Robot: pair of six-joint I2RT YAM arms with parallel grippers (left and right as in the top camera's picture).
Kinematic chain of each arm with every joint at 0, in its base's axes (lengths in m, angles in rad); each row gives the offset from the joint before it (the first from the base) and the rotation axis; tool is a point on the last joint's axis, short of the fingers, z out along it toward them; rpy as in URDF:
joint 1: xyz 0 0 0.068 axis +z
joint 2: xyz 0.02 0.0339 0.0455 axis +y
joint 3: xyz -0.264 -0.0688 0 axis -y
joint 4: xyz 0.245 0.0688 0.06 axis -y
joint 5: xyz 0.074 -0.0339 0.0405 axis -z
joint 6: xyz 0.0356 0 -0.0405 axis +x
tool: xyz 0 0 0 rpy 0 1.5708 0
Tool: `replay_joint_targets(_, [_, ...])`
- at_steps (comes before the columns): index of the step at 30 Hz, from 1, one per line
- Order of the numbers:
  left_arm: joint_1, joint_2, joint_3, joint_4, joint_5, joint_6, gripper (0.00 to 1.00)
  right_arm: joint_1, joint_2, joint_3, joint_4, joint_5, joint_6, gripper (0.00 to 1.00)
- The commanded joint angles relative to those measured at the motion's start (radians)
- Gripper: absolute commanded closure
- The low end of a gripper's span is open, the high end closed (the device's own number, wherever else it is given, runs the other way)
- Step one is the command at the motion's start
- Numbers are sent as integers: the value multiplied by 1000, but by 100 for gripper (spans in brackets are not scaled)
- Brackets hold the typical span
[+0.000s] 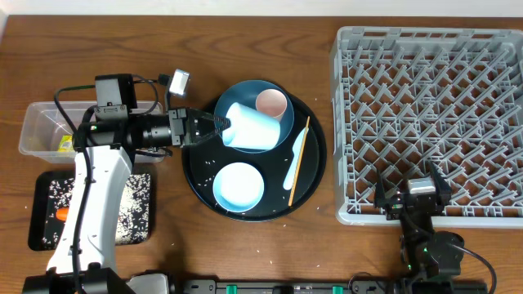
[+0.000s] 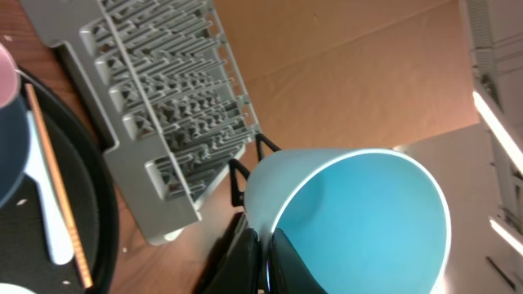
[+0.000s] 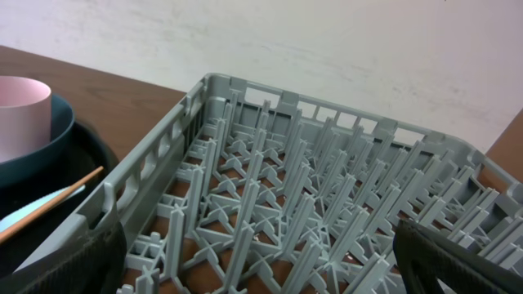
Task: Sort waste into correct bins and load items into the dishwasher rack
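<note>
My left gripper is shut on the rim of the light-blue cup, holding it tilted on its side above the dark blue plate. In the left wrist view the fingers pinch the cup wall, one inside and one outside. The pink cup stands on the plate. A white bowl, white spoon and chopstick lie on the round black tray. My right gripper stands open, with nothing held, at the front edge of the grey dishwasher rack.
A clear tub at the far left holds a yellow-green wrapper. Below it a shallow black tray carries rice grains and an orange carrot. The right wrist view shows the rack pegs and pink cup.
</note>
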Motion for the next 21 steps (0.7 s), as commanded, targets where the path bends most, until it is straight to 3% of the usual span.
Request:
replay_joint_targets(1, [2, -2, 15, -6, 53, 21, 93, -5, 0, -2, 7, -6, -5, 1])
replay_joint_targets(6, [-23, -2, 15, -5, 53, 21, 93, -5, 0, -2, 27, -162, 37, 1])
replay_joint_targets(10, [-66, -2, 15, 18, 52, 21, 93, -5, 0, -2, 120, -464, 130, 1])
replay_joint_targets(14, [-83, -2, 15, 45, 52, 21, 93, -5, 0, 30, 191, -622, 400, 1])
replay_joint_targets(21, [-83, -2, 15, 64, 51, 20, 94, -6, 70, 195, 190, -837, 526, 1])
